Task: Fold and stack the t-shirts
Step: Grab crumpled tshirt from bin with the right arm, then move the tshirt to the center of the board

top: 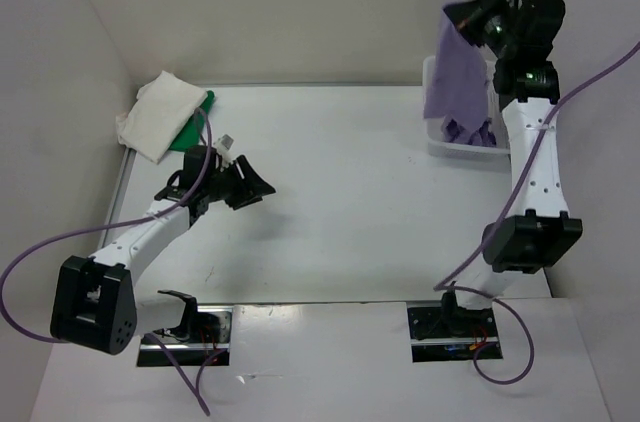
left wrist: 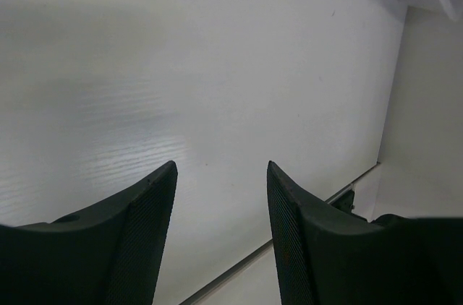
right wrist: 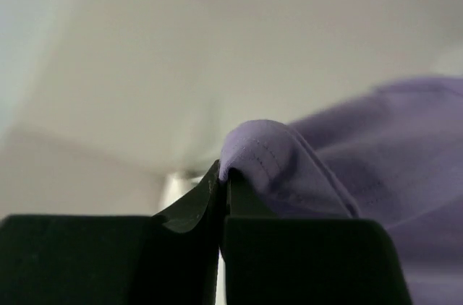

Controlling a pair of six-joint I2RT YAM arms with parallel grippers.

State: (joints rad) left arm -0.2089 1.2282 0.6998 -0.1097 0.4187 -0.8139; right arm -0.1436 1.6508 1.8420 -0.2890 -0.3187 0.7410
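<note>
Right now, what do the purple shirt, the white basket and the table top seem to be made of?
The purple shirt looks like soft matte cloth: it hangs in folds and shows a stitched hem. The basket is probably stiff white plastic, since its wall holds shape. The table seems a white laminate board, slightly shiny, with faint grain lines.

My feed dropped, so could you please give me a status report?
Right gripper shut on purple shirt, hanging over basket. Left gripper open, empty. White shirt atop green shirt, far-left corner. Nothing blocking.
</note>
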